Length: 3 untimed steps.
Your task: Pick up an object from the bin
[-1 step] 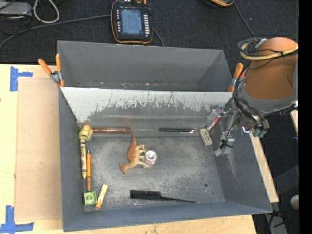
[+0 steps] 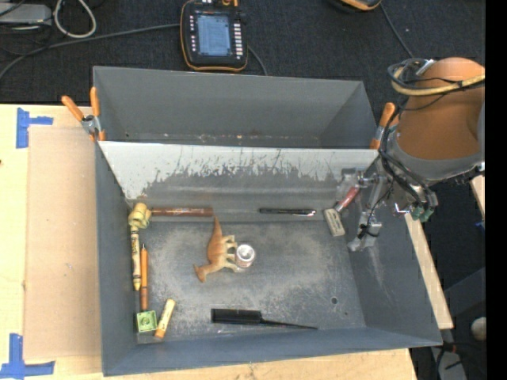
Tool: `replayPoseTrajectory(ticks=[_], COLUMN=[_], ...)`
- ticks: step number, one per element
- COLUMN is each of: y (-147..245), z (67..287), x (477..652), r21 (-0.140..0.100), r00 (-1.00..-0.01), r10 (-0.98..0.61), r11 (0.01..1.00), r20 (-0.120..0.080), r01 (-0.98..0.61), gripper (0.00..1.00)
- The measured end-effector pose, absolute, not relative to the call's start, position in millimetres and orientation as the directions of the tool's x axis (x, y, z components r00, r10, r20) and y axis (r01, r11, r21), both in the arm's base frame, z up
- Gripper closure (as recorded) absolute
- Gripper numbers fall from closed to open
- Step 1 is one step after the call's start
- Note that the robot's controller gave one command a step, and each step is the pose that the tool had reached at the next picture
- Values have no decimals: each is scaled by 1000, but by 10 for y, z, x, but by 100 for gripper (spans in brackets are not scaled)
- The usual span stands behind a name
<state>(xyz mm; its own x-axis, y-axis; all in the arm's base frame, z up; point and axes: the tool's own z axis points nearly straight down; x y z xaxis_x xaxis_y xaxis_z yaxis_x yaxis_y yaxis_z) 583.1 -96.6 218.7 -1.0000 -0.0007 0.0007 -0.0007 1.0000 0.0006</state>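
Toy dinosaur (image 2: 215, 253) mid-bin (image 2: 238, 109), small jar (image 2: 245, 256) just right of it. Comb (image 2: 261, 317) in front, pen (image 2: 287, 210) behind. Pencils (image 2: 140, 264) along left wall, block (image 2: 146, 321) front-left corner. Gripper (image 2: 360, 234) over right side.

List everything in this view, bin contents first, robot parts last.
Toy dinosaur: 1, orange-brown, bin middle.
Round metal piece: 1, silvery, just right of the dinosaur.
Comb: 1, black, near the front wall.
Pen-like stick: 1, black, toward the back.
Rod: 1, copper-brown, back left.
Knotted lump: 1, yellowish, at the rod's left end.
Pencil-like sticks: 2, yellowish and reddish, along the left wall.
Small block: 1, green, front-left corner.
Crayon-like stick: 1, yellow, beside the block.
Tag-like piece: 1, pale, right side.
Bin: 1, grey.
Handheld controller: 1, black and orange, beyond the bin.
Gripper: 1, right side of the bin.
Arm: 1, orange-covered, right.
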Motion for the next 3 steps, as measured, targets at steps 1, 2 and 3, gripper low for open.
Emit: replayPoseTrajectory(ticks=[1, 2, 3], y=[-21, 175, 889], z=[853, 1526, 991], x=[5190, 4947, 4757], r21=[1, -5, 5], r00=[-995, -989, -990], r10=[-104, -145, -140], r11=[995, 989, 990], r20=[1, -13, 7], r01=[-104, -145, -140], gripper=[0, 0, 0])
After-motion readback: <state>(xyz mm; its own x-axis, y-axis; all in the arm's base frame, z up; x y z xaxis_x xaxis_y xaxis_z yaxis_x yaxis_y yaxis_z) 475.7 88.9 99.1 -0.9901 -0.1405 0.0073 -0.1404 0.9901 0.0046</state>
